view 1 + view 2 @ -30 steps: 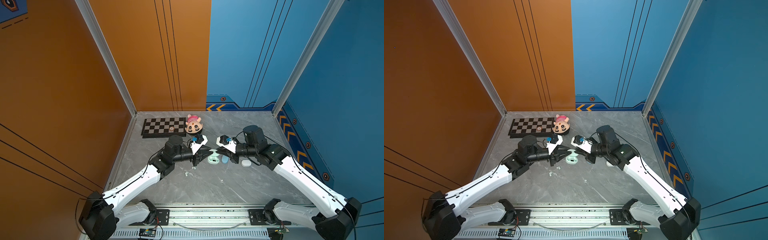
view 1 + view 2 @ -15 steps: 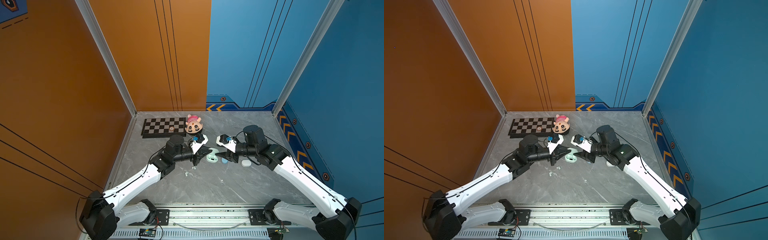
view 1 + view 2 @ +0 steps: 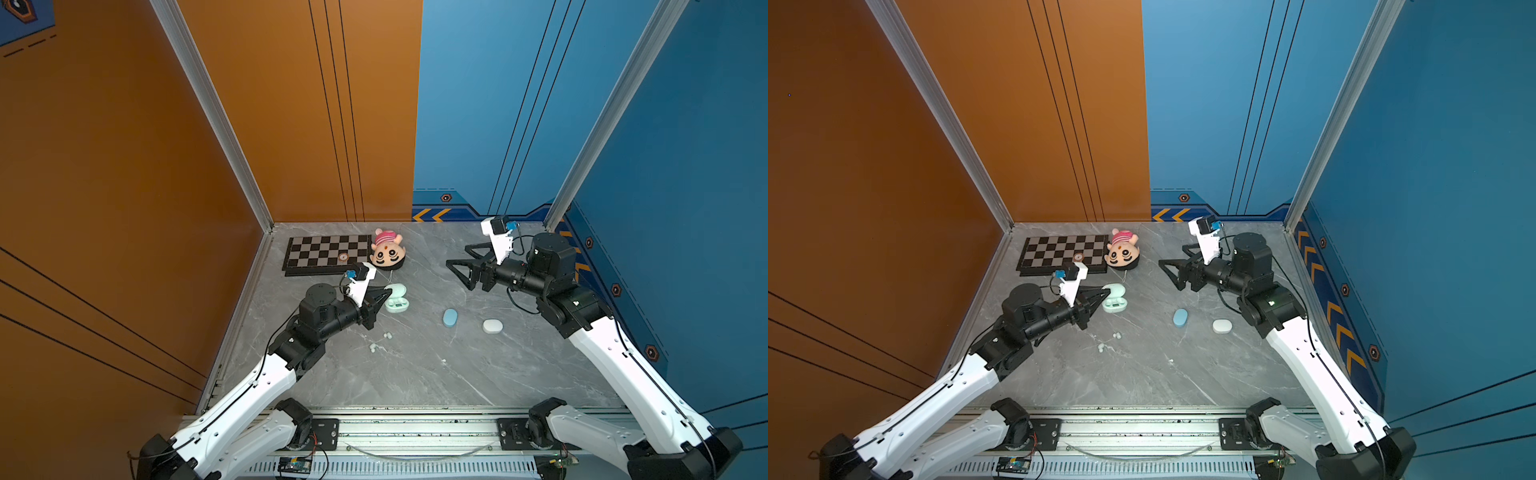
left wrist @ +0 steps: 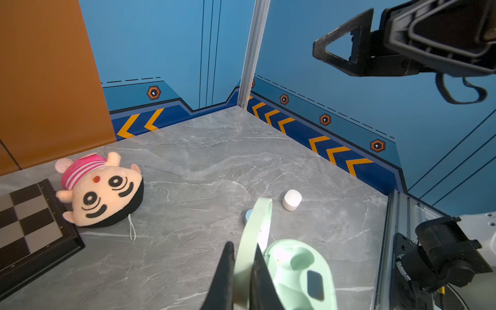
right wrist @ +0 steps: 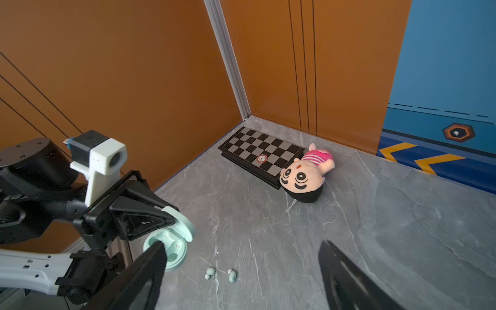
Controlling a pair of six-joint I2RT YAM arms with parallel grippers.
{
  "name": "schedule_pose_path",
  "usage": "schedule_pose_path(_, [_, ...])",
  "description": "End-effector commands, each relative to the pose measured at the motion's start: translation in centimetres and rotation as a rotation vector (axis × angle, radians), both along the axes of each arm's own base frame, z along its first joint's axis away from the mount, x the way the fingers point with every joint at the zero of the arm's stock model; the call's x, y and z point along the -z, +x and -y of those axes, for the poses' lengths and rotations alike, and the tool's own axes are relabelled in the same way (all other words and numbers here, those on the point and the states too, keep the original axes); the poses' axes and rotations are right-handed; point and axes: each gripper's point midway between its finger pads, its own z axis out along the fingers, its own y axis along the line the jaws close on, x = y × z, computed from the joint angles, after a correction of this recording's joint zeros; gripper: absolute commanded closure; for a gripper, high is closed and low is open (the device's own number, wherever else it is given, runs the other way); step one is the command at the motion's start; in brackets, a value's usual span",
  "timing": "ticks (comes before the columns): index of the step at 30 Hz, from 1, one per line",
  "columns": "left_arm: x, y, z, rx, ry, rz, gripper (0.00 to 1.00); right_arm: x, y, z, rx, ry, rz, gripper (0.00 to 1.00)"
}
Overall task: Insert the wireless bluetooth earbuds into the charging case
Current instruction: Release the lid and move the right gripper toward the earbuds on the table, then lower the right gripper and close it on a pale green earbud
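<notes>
An open mint-green charging case hangs in the air left of the table's middle, with both wells empty. My left gripper is shut on the edge of its raised lid. Two pale earbuds lie loose on the table just in front of the case, apart from it. My right gripper hangs open and empty above the table at the back right, well away from the case.
A shut blue case and a shut white case lie at centre right. A chessboard and a plush head sit at the back left. Walls close in three sides.
The right gripper has opened, let go of the mint case and pulled back up to the right. The left gripper has closed on the lid and drawn the case to the left.
</notes>
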Motion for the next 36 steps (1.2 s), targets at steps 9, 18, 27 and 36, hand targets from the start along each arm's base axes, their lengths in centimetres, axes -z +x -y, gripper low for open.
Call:
schedule_pose_path(9, [2.6, -0.5, -7.2, -0.254, -0.018, -0.135, 1.0, 13.8, -3.0, -5.2, -0.067, -0.294, -0.512, 0.32])
schedule_pose_path(18, [3.1, -1.2, -10.3, -0.357, -0.03, -0.183, 1.0, 21.9, -3.6, -11.5, 0.004, -0.481, -0.765, 0.43])
schedule_pose_path(27, [2.9, -2.6, -12.1, -0.416, -0.048, -0.147, 1.0, 27.6, -4.7, -16.2, 0.505, -0.343, -1.123, 0.4])
schedule_pose_path(36, [2.7, -3.7, -12.7, -0.433, -0.065, -0.107, 1.0, 30.8, -5.9, -19.4, 0.698, -0.229, -1.285, 0.48])
